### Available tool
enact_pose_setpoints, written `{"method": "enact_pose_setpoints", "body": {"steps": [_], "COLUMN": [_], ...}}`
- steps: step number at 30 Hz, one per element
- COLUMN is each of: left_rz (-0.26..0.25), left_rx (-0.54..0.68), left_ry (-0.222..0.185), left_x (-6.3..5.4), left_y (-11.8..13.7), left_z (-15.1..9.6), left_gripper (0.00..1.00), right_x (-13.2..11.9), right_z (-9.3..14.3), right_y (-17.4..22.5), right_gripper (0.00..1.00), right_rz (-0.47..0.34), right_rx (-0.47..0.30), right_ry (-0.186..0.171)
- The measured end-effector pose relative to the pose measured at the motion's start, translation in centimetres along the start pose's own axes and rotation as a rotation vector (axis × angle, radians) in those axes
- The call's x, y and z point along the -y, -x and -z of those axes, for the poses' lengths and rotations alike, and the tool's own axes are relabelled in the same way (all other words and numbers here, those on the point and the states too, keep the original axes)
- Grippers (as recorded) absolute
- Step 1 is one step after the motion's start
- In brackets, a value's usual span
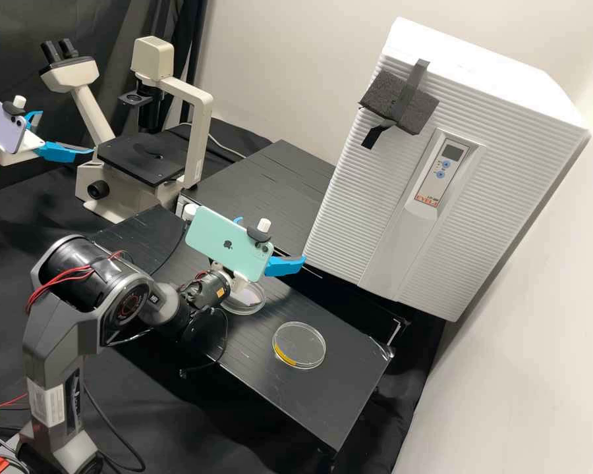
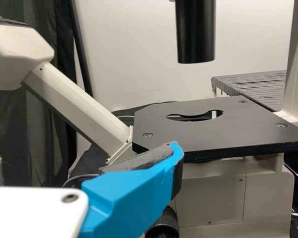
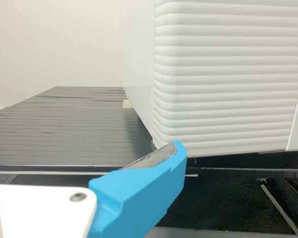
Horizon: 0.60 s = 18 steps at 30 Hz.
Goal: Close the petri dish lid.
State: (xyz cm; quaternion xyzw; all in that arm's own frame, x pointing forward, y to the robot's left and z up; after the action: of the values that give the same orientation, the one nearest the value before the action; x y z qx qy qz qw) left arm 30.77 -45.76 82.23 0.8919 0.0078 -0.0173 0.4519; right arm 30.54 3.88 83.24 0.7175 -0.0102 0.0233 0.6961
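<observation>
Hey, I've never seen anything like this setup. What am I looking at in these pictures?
These are two robot arms. The high view looks down from a fixed camera; the other two come from cameras on the arms' wrists. The left gripper is near a microscope, the right gripper near a big white cabinet. On the black bench sit a clear round dish marked yellow along one edge, and another dish partly behind the right arm. Both grippers are open, holding nothing.

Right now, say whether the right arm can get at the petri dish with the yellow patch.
Probably yes: in the high view no tool covers that dish, and the right arm looks near enough.
</observation>
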Motion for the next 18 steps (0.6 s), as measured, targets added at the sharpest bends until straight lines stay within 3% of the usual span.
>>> {"method": "enact_pose_setpoints", "body": {"steps": [12, 16, 18], "left_rz": [0.000, 0.000, 0.000], "left_rx": [0.000, 0.000, 0.000], "left_ry": [0.000, 0.000, 0.000], "left_x": [0.0, 0.0, 0.0], "left_y": [0.0, 0.0, 0.0], "left_z": [0.0, 0.0, 0.0], "left_gripper": [1.00, 1.00, 1.00], "right_x": [-0.2, -1.5, -2.5], "right_z": [-0.3, -1.2, -1.5], "right_y": [0.4, 2.0, 3.0], "right_gripper": [1.00, 1.00, 1.00], "right_rz": [-0.008, -0.042, -0.084], "right_rx": [0.007, 0.037, 0.037], "right_ry": [0.003, 0.007, -0.015]}}
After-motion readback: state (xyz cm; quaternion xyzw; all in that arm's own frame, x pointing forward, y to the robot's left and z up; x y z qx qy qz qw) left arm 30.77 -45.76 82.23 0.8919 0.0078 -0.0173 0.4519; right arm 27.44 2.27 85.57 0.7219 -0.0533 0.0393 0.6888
